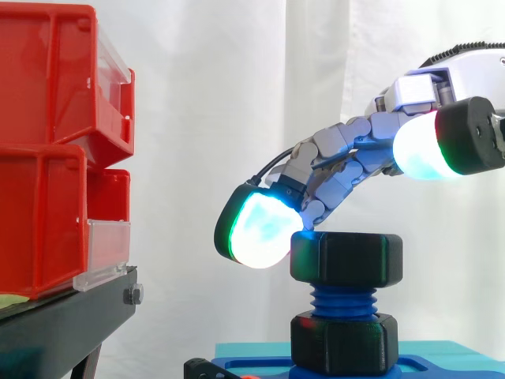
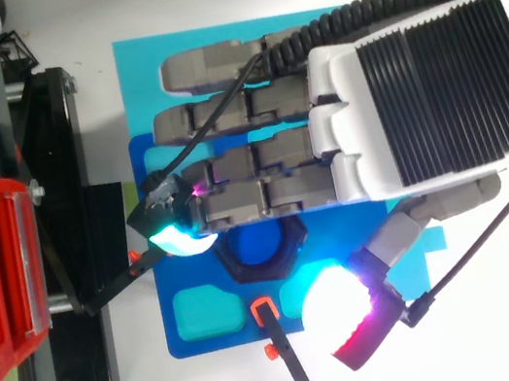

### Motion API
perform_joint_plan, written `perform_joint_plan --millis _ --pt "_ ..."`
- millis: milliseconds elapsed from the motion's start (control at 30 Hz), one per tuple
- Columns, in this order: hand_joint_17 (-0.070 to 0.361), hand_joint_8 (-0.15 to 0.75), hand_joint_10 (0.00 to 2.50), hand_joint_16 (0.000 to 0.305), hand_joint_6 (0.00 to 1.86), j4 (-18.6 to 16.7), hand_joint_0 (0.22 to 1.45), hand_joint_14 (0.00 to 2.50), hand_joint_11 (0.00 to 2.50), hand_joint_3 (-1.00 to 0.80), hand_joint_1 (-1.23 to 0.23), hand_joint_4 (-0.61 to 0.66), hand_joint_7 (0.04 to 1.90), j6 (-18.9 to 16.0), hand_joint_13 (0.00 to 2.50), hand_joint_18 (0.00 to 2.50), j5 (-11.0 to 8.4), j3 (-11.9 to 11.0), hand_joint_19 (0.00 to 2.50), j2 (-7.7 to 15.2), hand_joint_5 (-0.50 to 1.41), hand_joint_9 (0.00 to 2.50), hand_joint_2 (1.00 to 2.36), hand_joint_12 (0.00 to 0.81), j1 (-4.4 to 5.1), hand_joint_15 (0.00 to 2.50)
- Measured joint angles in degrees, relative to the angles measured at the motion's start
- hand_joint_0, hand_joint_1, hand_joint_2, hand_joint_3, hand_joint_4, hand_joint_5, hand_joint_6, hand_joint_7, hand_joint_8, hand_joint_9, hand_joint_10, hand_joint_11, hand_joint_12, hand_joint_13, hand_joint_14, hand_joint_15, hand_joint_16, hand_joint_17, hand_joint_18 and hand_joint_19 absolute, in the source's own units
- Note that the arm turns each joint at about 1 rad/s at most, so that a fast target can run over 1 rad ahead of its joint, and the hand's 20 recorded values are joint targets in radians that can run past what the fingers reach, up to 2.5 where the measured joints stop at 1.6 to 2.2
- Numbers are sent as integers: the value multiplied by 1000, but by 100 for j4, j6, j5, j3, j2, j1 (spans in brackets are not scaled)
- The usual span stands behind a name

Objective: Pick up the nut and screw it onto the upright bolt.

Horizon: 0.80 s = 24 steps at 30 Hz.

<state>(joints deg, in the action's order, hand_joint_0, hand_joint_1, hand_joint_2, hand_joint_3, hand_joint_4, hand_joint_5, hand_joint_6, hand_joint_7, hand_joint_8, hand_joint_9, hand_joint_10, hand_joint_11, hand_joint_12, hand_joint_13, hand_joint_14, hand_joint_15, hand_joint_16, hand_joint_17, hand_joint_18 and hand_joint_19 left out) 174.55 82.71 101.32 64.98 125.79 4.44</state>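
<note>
A black hexagonal nut (image 1: pixel 347 258) sits on top of the upright blue threaded bolt (image 1: pixel 343 302), with a few turns of thread showing beneath it. A second black nut (image 1: pixel 343 341) sits at the bolt's foot on the blue base plate (image 1: pixel 442 351). My hand (image 1: pixel 347 150) reaches in from the right and lies over the upper nut (image 2: pixel 289 248) with its fingers nearly straight. One glowing fingertip (image 1: pixel 264 229) hangs at the nut's upper left corner. The thumb pad (image 1: pixel 422 150) stands higher and apart from the nut. The blue bolt top (image 2: pixel 262 245) shows inside the nut.
Stacked red bins (image 1: pixel 47 142) stand on a black stand (image 1: pixel 63 316) to the left, a short gap from the fingertip. A black clamp lever with orange ends (image 2: pixel 285 353) lies at the edge of the base plate (image 2: pixel 147 81). A white curtain hangs behind.
</note>
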Motion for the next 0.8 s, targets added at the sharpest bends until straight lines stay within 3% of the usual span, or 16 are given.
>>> perform_joint_plan --millis 367,500,800 --pt "53 199 0 24 502 21 505 0 0 -500 -170 226 1378 45 502 143 60 -1 0 -1 -18 438 1000 249 -133 0" --pt "47 211 0 21 500 29 513 0 0 -500 -194 201 1509 74 621 302 80 -2 0 -1 21 603 1000 226 -186 0" --pt "29 215 0 13 500 182 525 0 0 -500 -226 126 1539 234 840 539 236 -110 0 -2 77 985 1000 168 -361 0"
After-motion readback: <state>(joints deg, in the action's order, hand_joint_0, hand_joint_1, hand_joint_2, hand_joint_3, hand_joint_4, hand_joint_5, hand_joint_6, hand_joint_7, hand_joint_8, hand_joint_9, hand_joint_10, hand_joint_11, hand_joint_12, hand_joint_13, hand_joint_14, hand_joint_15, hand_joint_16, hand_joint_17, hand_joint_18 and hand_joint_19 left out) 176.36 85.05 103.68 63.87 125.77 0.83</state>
